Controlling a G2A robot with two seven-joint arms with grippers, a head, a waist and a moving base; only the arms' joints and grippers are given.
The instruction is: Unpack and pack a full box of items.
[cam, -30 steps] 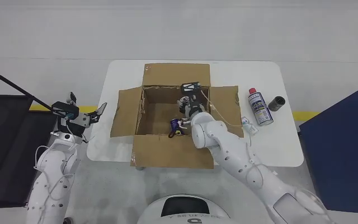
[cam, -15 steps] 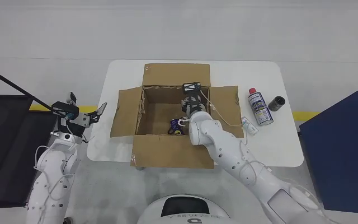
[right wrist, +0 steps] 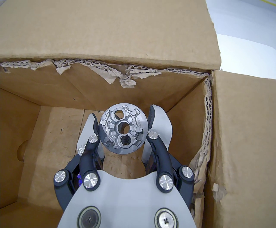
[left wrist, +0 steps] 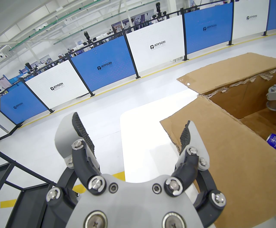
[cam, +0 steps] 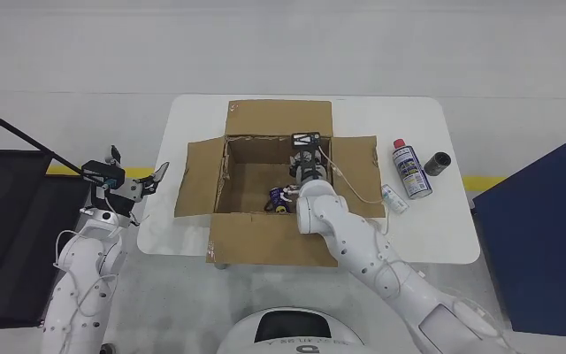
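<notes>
Right gripper (right wrist: 123, 119) sits down inside the open brown cardboard box (right wrist: 64, 86) by its right wall, jaws pinching the grey holed metal disc (right wrist: 123, 131) by the rim, while left gripper (left wrist: 132, 121) hangs spread wide at the white table's (left wrist: 142, 155) left edge, well apart.

Looks like a big industrial robot lab or test hall. Shows it in the left wrist view: a long row of blue and white partition panels (left wrist: 138, 54) on black posts, a high white ceiling (left wrist: 43, 19) with open trusses and pipes, other machines (left wrist: 158, 8) on stands behind the panels. Adds a glossy pale floor (left wrist: 86, 112) with a yellow line (cam: 482, 182) and a plain white table (cam: 416, 124).
</notes>
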